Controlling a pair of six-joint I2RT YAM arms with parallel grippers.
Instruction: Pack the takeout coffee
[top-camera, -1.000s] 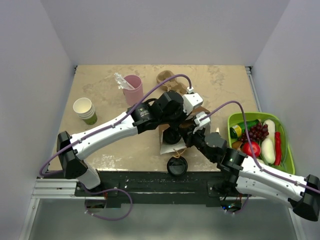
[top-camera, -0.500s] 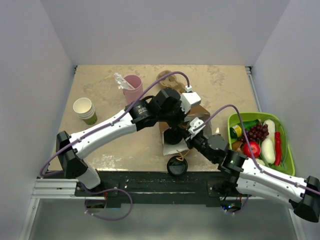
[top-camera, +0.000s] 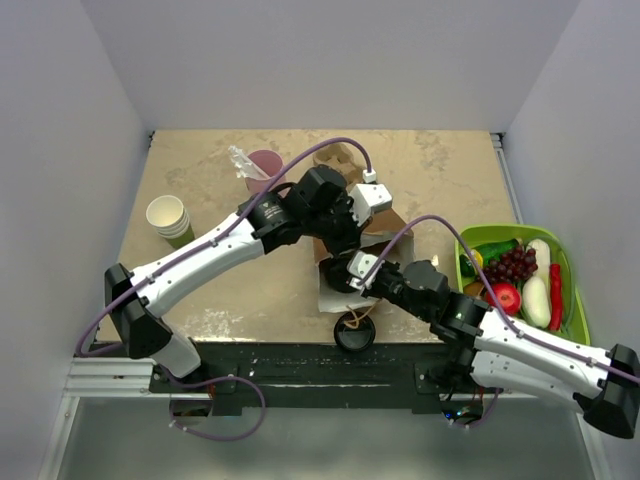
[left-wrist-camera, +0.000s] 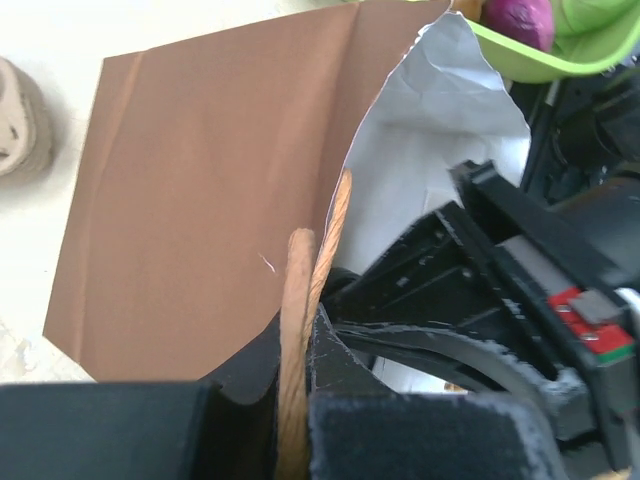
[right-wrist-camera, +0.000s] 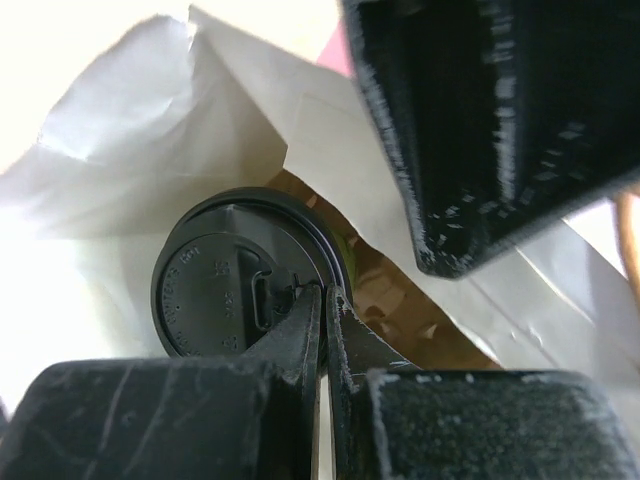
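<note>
Left jaws are pinching the brown paper bag's tan cord handle; right jaws are sitting pressed together beside the black-lidded olive-green paper cup.

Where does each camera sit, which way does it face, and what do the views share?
Top external: above and behind the arms, looking down at the table; both arms meet at the paper bag.
Left wrist: on the left arm, facing the bag's brown side; the left gripper pinches the rope handle.
Right wrist: on the right arm, looking into the bag at the takeout coffee; the right gripper shows shut.
Shared: the bag, in all three.
</note>
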